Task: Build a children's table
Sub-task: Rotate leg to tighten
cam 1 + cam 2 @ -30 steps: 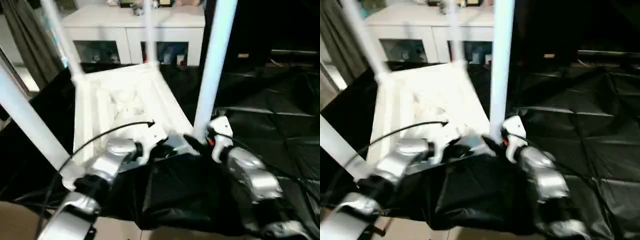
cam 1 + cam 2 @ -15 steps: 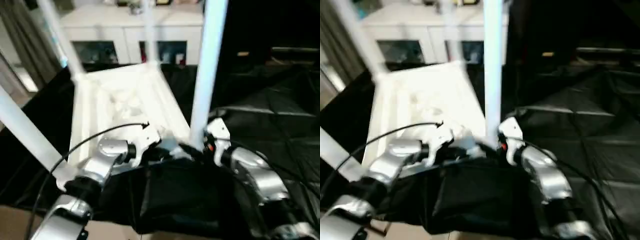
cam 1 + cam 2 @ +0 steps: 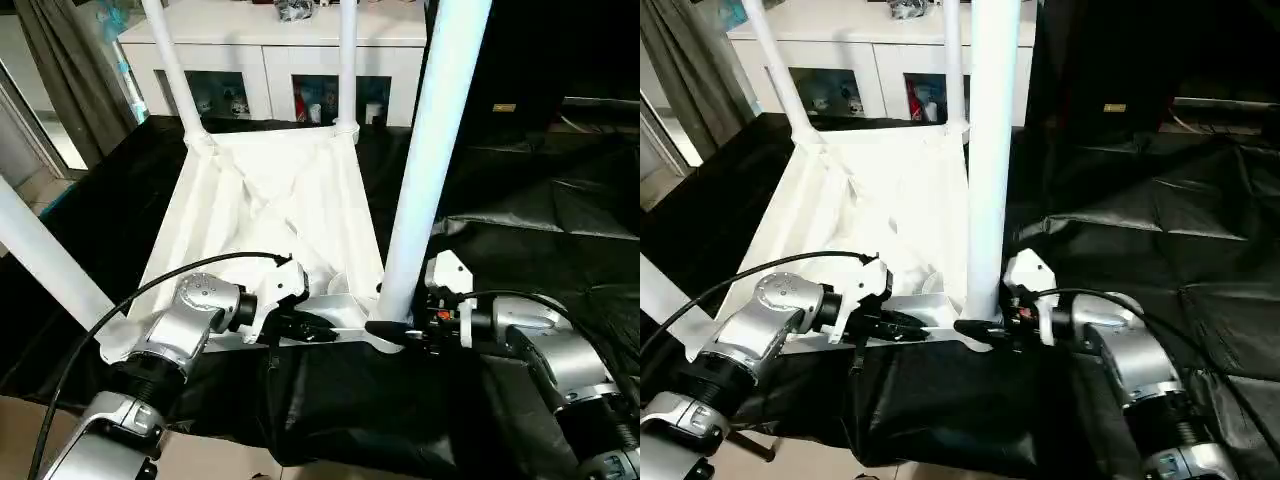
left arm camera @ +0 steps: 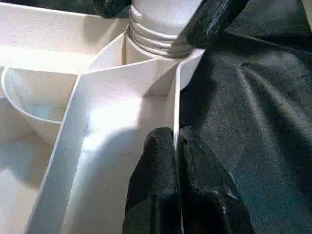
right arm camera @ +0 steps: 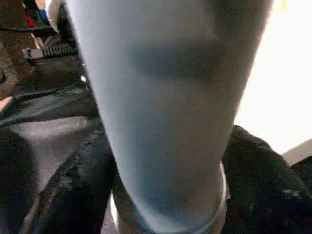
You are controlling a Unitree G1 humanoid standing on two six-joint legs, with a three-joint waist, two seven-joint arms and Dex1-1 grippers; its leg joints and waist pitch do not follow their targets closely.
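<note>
A: Far left first. What's there?
B: One white leg point(image 3: 45, 262) slants off the picture's left edge. The children's table point(image 3: 270, 215) lies upside down on the black-draped surface point(image 3: 560, 200), ribbed underside up, its legs pointing upward. Two far legs stand at the back corners, near a white cabinet point(image 3: 270, 60) behind.

A: Left gripper?
B: The left gripper point(image 3: 305, 328) sits at the near rim of the upturned top. In the left wrist view its fingers point(image 4: 158, 190) are pressed together with the thin white edge wall between them, so the jaws are pinched narrow on the children's table rim.

A: And moving right?
B: The near right leg point(image 3: 425, 160) stands upright in its corner socket, thread rings showing at the base in the left wrist view. The right gripper point(image 3: 395, 333) is at that base. In the right wrist view its black fingers point(image 5: 73, 190) stand on either side of the tube, jaws set wide around the leg. I cannot tell if they press on it.
</note>
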